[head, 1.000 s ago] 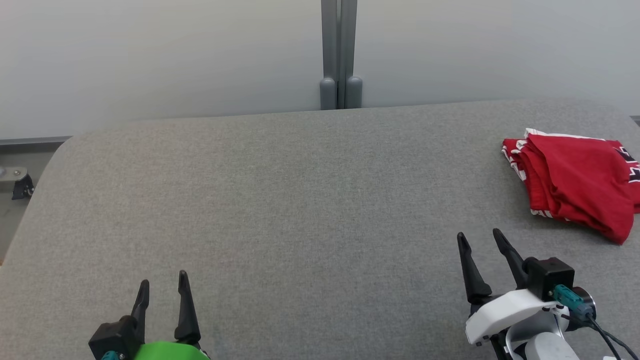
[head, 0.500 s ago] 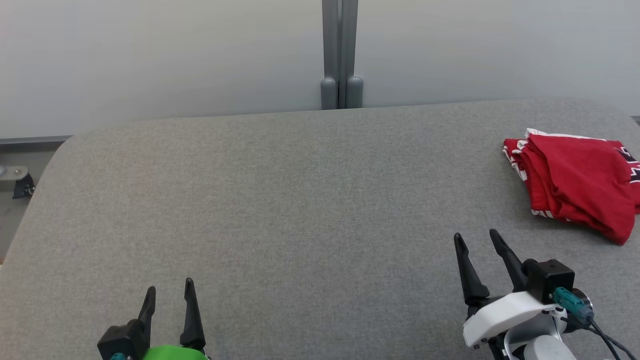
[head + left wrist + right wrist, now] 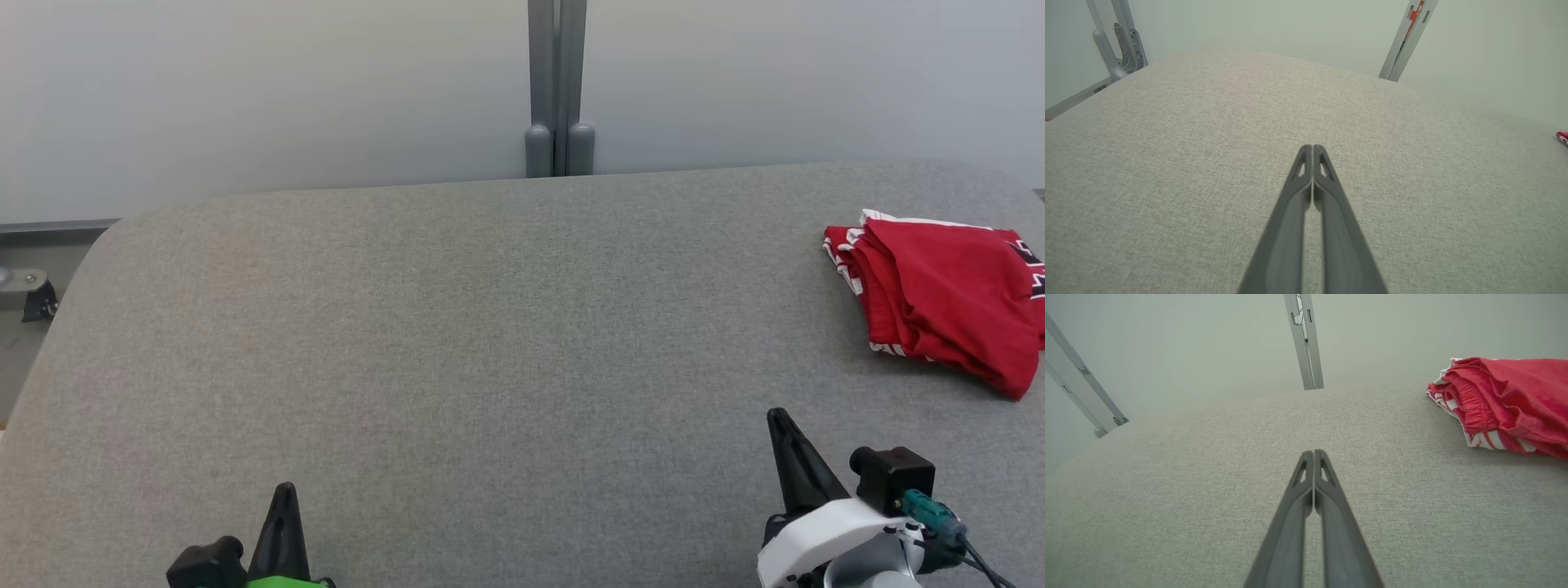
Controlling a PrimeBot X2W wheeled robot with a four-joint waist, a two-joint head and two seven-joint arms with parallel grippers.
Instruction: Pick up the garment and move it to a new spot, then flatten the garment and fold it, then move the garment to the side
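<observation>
Since a second ago both our hands close: left hand (image 3: 283,490) and right hand (image 3: 775,415) show fingers together, empty, over the worktop (image 3: 490,343); garment (image 3: 947,294) lies folded at our right.

Coarse, matt grey cloth covers the tabletop (image 3: 490,327). The garment (image 3: 947,302) is soft red fabric. The left claw (image 3: 285,492) and right claw (image 3: 777,419) look matt dark plastic.

One garment (image 3: 947,302), one table (image 3: 490,327) — two grippers (image 3: 284,490) (image 3: 775,416).
</observation>
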